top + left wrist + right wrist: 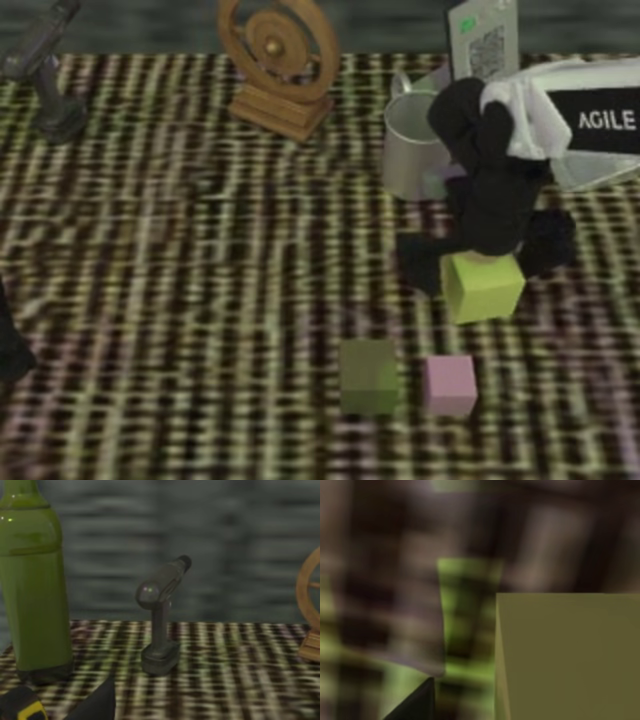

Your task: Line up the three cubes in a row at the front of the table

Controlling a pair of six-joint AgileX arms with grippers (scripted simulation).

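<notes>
The large yellow-green cube [485, 290] rests on the table [200, 260] right of centre. My right gripper [485, 252] hangs directly over its back edge, open, with dark fingers spread to either side. In the right wrist view this cube [570, 660] fills one side, and a gap separates it from the one finger [420, 702] that shows. Nearer the front, the olive-green cube [369, 376] and the small pink cube [449, 385] sit side by side, a little apart. My left gripper [8, 350] is parked at the table's left edge, open.
Along the back stand a wooden wheel ornament [278, 60], a grey drill-shaped tool [45, 80], a metal cup [412, 145] and a white device [485, 40]. The left wrist view shows a green bottle [32, 580] and the grey tool [160, 615].
</notes>
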